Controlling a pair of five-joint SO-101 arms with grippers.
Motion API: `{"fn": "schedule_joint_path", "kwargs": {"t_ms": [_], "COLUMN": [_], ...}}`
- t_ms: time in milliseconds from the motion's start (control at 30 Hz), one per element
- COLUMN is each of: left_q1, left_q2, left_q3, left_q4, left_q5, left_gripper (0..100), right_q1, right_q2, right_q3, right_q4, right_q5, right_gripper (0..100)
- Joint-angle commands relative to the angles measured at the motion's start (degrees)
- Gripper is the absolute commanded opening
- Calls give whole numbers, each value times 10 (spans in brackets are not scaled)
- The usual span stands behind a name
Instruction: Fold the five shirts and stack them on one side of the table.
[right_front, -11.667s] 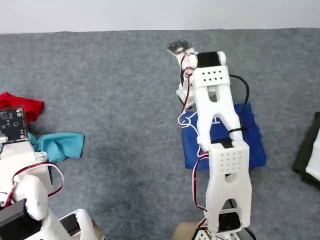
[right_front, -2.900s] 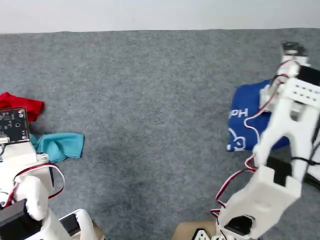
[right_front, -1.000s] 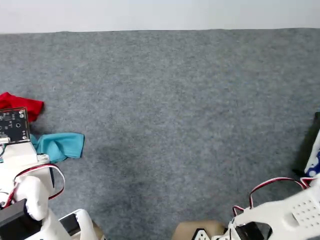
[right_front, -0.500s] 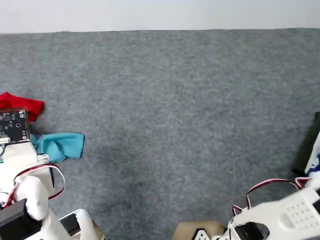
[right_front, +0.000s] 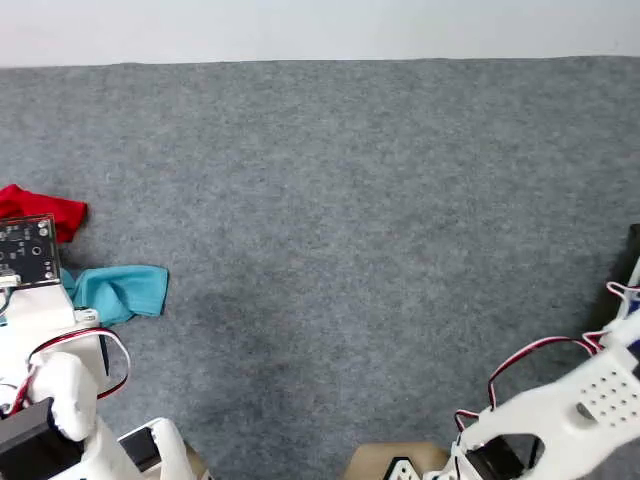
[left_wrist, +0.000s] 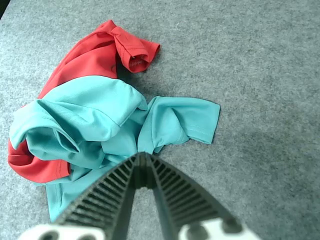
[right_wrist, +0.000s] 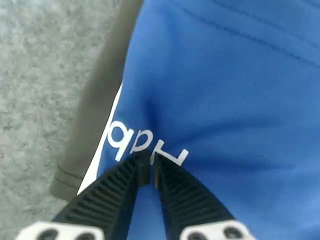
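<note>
Stacking step: my right end effector (right_wrist: 148, 169) pinches blue shirt (right_wrist: 240, 100) atop dark shirt (right_wrist: 96, 107). Next: release, lift clear. Left end effector (left_wrist: 143, 160) closed, empty, over teal shirt (left_wrist: 85, 115).

Blue shirt (right_wrist: 240, 75) is smooth matt cloth, table covering (right_front: 350, 200) rough felt.

The table (right_front: 330, 180) is speckled grey. There is a red shirt (left_wrist: 90, 57), a teal shirt (left_wrist: 85, 117), and a blue shirt (right_wrist: 235, 85) with white letters (right_wrist: 142, 145).
</note>
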Motion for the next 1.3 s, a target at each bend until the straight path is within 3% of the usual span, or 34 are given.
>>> {"fn": "schedule_joint_path", "kwargs": {"t_ms": [0,500,1000,1267], "left_q1": [1,1,1,1], "left_q2": [-3,0,-1,1], "left_q3": [-1,0,0,0], "left_q4": [7,5,6,5], "left_q5": [-4,-4,-4,-4], "left_gripper": [2,2,2,2], "right_q1": [-4,-37,-46,-13], "right_q2": [-29,-174,-173,-173], "right_q3": [-42,-65,89,98], "right_q4": [26,278,200,167], "right_q5": [-10,-25,-23,-21], "right_gripper": [10,10,10,10]}}
